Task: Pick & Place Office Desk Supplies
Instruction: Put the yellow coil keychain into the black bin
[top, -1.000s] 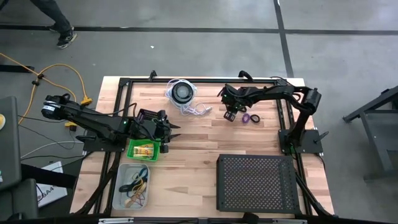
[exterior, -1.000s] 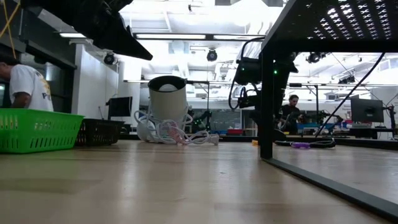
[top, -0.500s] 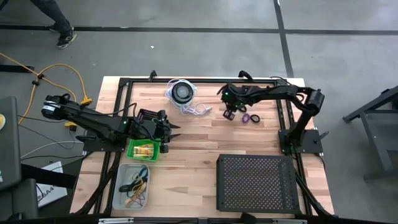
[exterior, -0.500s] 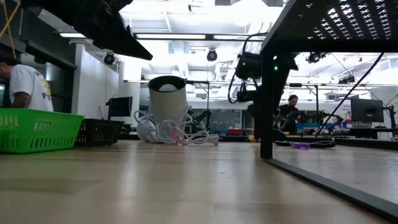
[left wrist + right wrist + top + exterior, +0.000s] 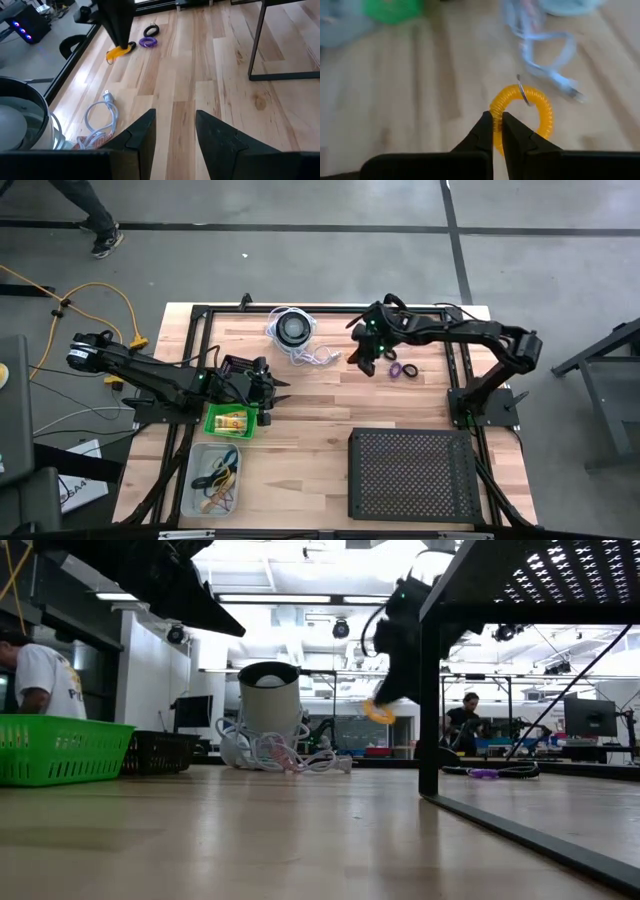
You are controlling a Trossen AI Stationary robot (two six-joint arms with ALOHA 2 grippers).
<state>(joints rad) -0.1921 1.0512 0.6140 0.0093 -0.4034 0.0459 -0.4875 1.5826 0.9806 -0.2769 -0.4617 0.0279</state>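
A pale plank table (image 5: 330,415) framed in black rails stands on a grey concrete floor crossed by dark lines, where a yellow cable (image 5: 95,295) loops at far left and a person's shoe (image 5: 105,242) shows at the top corner. The left arm reaches in from the table's left edge, its gripper (image 5: 275,388) held well above the surface, spread apart and empty beside a green basket (image 5: 232,422) that holds little yellow packets (image 5: 232,420). Just in front of the basket sits a clear bin (image 5: 214,478) of rubber-band loops (image 5: 215,477) in dark, yellow and brown. Toward the back of the table, a pale, open-topped cylinder with a black rim and a white coiled cord (image 5: 318,357) stands on the wood. To its right the right gripper (image 5: 358,361) hangs above the surface, its fingers (image 5: 487,131) pinching an orange coiled ring (image 5: 522,112) with a small metal loop on it; the level camera shows the ring (image 5: 379,712) well clear of the tabletop. On the boards just right of that gripper lie a purple ring (image 5: 397,370) and a black ring (image 5: 410,370), touching or nearly so. A large black perforated tray (image 5: 415,473) fills the near right corner. At table height the room behind is a bright workshop with white ceiling lights and monitors; a person in a white shirt (image 5: 32,675) stands at its left edge and another person (image 5: 466,718) sits far back on the right.
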